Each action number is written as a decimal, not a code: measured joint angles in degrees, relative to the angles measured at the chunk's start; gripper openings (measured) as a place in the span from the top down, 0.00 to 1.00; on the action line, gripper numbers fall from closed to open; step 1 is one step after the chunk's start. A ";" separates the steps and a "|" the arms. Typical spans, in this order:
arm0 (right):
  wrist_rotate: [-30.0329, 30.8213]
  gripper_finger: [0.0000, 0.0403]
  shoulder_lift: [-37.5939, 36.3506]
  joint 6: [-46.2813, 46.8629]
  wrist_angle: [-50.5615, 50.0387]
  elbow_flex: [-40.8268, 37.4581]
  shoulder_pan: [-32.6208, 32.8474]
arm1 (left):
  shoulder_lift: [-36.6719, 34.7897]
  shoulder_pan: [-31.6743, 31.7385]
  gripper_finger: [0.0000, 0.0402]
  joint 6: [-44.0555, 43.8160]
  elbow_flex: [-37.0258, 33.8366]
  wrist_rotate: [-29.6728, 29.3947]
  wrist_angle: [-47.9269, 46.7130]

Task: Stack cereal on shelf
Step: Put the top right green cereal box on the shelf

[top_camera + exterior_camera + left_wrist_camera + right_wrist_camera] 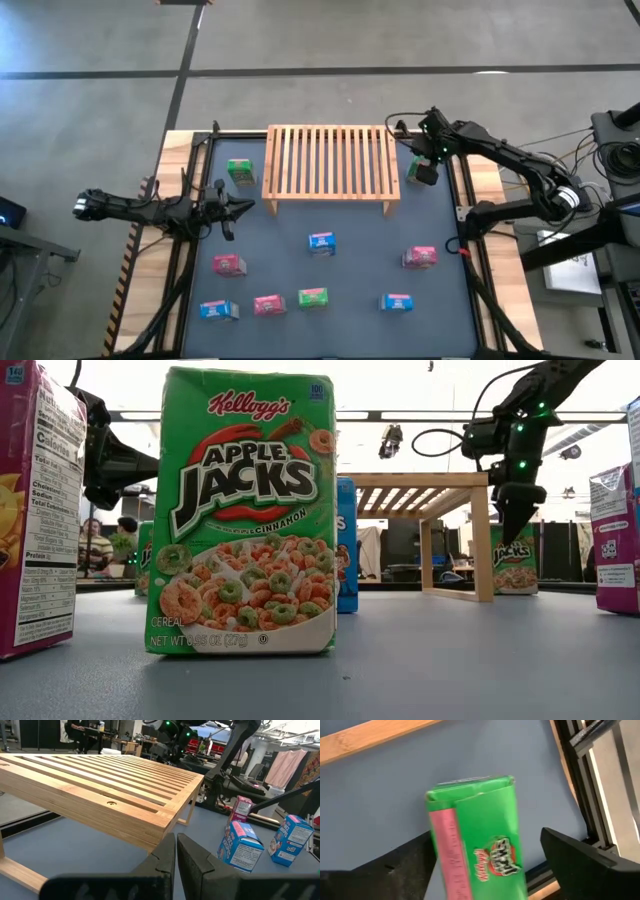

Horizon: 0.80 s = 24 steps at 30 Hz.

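The light wooden slatted shelf point(330, 165) stands on its legs at the far middle of the table. My right gripper point(487, 834) is open and points down over a green cereal box point(475, 835) point(515, 565) that stands on the table just right of the shelf. Its fingers are on either side of the box, apart from it. My left gripper point(238, 208) is shut and hovers near the table's left edge, in front of the shelf's left end. Another green box point(240, 172) stands left of the shelf. The other blue, pink and green boxes stand on the near half.
Near boxes: blue point(321, 243), pink point(421, 257), pink point(229, 264), blue point(218, 310), pink point(268, 305), green point(313, 297), blue point(397, 302). The black table frame point(462, 200) runs close beside the right gripper. People sit in the room behind the table point(95, 545).
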 joint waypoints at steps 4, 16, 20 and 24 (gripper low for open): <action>-0.02 0.32 -0.31 -0.28 0.00 0.00 0.00 | 0.01 0.01 1.00 0.00 0.00 0.02 0.00; -0.05 0.60 -4.59 -0.15 -0.61 0.00 0.00 | 0.01 0.00 1.00 0.00 0.00 0.01 0.00; -0.07 0.66 -5.48 0.61 -3.51 1.73 0.02 | 0.02 0.00 1.00 0.00 -0.02 0.02 0.00; -0.09 0.71 -5.73 3.04 -8.62 6.50 0.02 | 0.01 0.00 1.00 0.00 -0.01 0.02 0.00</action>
